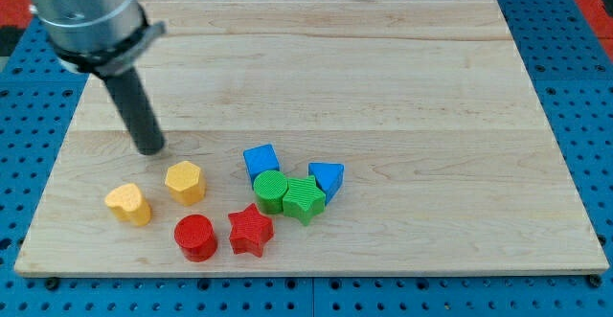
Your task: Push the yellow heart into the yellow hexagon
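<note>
The yellow heart (128, 203) lies on the wooden board near the view's lower left. The yellow hexagon (185, 182) sits just to its right and a little higher, with a small gap between them. My tip (151, 149) rests on the board above both, up and to the right of the heart and up and to the left of the hexagon, touching neither.
A red cylinder (195, 237) and a red star (251, 230) lie below the hexagon. To the right sit a blue cube (261, 161), a green cylinder (271, 191), a green star-like block (304, 199) and a blue triangle-like block (327, 178), clustered together. The board's edge (29, 250) is near.
</note>
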